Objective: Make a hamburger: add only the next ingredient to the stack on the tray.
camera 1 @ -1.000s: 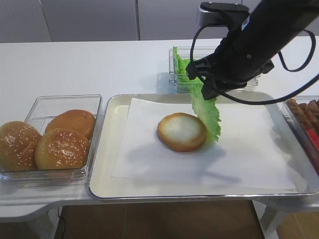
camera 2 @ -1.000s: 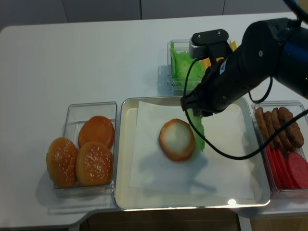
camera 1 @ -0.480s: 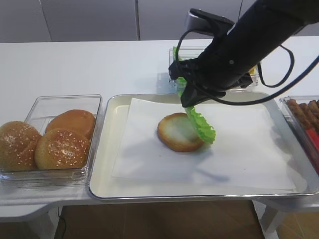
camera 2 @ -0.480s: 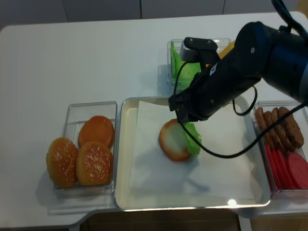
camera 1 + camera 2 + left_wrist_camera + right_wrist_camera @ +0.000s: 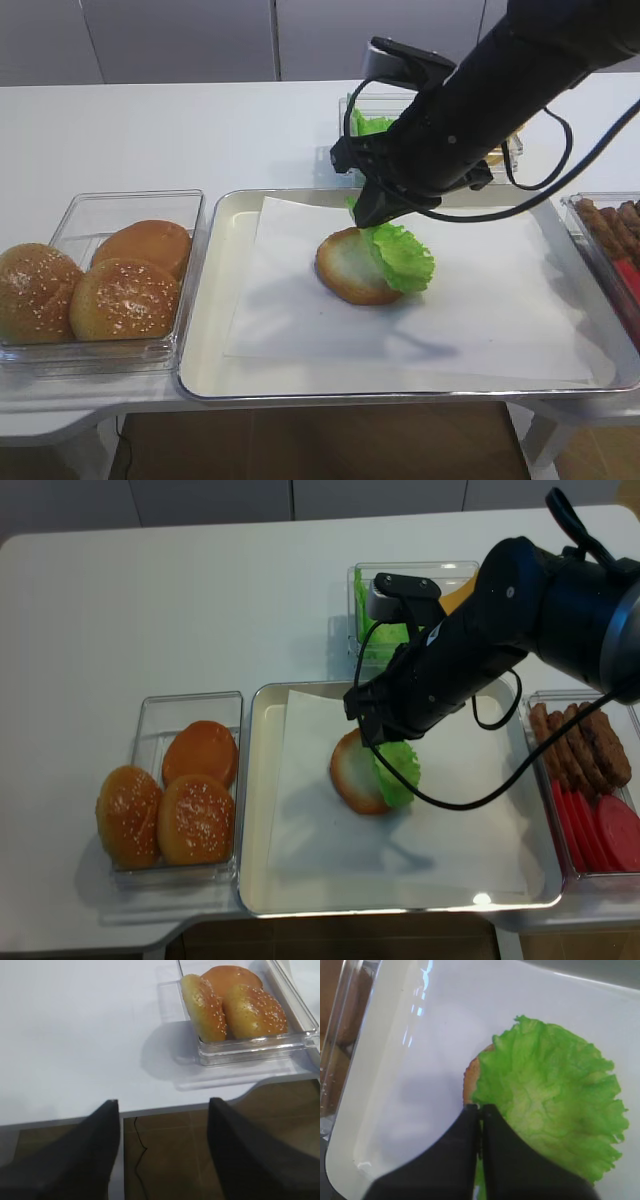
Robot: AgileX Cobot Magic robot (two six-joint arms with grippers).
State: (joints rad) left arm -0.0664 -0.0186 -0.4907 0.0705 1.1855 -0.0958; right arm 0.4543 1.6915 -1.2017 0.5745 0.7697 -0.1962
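The lettuce leaf [image 5: 402,256] lies draped over the right part of the bun half [image 5: 343,268], which sits on the white paper in the silver tray [image 5: 213,300]. My right gripper [image 5: 366,212] is shut on the leaf's back edge just above the bun. In the right wrist view the shut fingertips [image 5: 481,1108] pinch the ruffled lettuce leaf [image 5: 550,1105], and only a brown sliver of the bun half [image 5: 469,1077] shows at the leaf's left edge. My left gripper [image 5: 162,1110] hangs open over the table's front edge, holding nothing; the exterior views do not show it.
A clear box of sesame buns [image 5: 100,280] stands left of the tray. A clear box with more lettuce [image 5: 375,610] sits behind the tray, under the right arm. Patties [image 5: 585,742] and red slices [image 5: 612,832] lie in a container at the right.
The right gripper has moved left and down with the lettuce. The leaf, which hung upright beside the bun half, now lies over its right part. The gripper has stayed shut.
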